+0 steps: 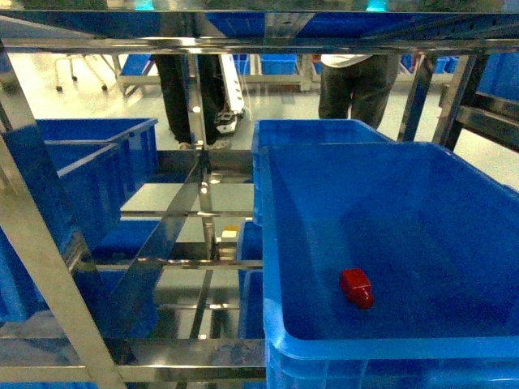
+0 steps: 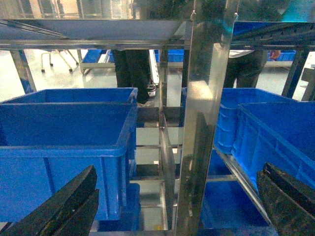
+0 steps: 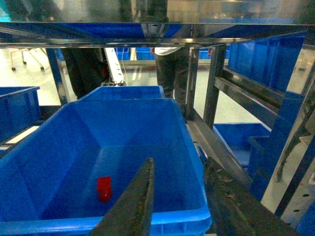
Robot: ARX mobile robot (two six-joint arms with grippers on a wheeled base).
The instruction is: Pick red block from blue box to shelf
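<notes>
The red block (image 1: 357, 288) lies alone on the floor of the blue box (image 1: 389, 344), near its front wall, on the steel shelf (image 1: 49, 267). The right gripper (image 3: 184, 201) hovers above the box's near rim, jaws parted and empty. The left gripper (image 2: 177, 206), spread wide, holds nothing beside a neighbouring crate (image 2: 64, 132). A clean pick likely means dropping straight down over the block, clear of the rim, before closing.

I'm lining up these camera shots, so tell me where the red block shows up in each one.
Head: red block lies on the blue box floor, lower right of center.
Left wrist: not in view.
Right wrist: red block lower left, left of the end effector.
Shared landmark: the shelf upright.
</notes>
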